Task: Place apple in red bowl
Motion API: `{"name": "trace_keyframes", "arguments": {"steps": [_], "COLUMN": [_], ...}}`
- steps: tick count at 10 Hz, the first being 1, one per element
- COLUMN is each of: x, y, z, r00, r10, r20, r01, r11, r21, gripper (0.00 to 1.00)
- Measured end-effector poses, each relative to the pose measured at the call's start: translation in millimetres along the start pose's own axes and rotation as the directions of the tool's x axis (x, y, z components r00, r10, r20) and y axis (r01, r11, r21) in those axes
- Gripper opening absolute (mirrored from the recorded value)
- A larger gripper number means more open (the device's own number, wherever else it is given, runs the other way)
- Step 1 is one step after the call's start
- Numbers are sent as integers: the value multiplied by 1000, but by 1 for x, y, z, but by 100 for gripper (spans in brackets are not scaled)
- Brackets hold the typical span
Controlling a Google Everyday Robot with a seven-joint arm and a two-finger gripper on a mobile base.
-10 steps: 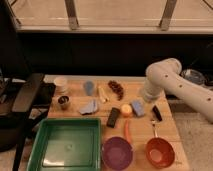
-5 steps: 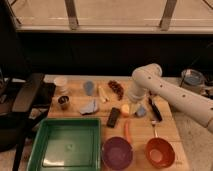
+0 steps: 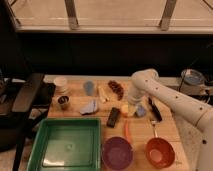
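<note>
The apple (image 3: 124,108) is a small yellow-orange fruit lying on the wooden table (image 3: 75,112), near its middle. My gripper (image 3: 131,107) hangs from the white arm and sits right at the apple's right side, low over the table. The red bowl (image 3: 160,152) stands at the front right of the table, well in front of the gripper, with nothing in it.
A purple bowl (image 3: 117,153) stands left of the red bowl, and a green tray (image 3: 67,145) at the front left. An orange carrot (image 3: 126,131), a black bar (image 3: 114,116), a blue cloth (image 3: 90,107), a black brush (image 3: 155,109) and a spoon (image 3: 154,129) lie around the apple. Cups (image 3: 61,83) stand at the back left.
The arm has swung left and lowered, bringing the gripper from right of the apple down to it. The apple and the bowls have not moved.
</note>
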Motion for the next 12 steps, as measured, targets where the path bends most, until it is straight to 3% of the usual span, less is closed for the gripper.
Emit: {"name": "trace_keyframes", "arguments": {"steps": [2,4,6,8,9,12], "x": [2,5,6,5,5,19], "y": [3,8,9,11,13,47], "z": [17,29,23,-9,-23,-76], "r00": [1000,999,999,999,999,996], "r10": [15,36,38,35,35,47], "r20": [13,15,6,-18,-31,-78], "r01": [-15,-35,-38,-35,-34,-41], "r11": [999,998,999,999,999,997], "r21": [-31,-47,-19,24,38,67], "gripper": [64,49,29,7,2,0]}}
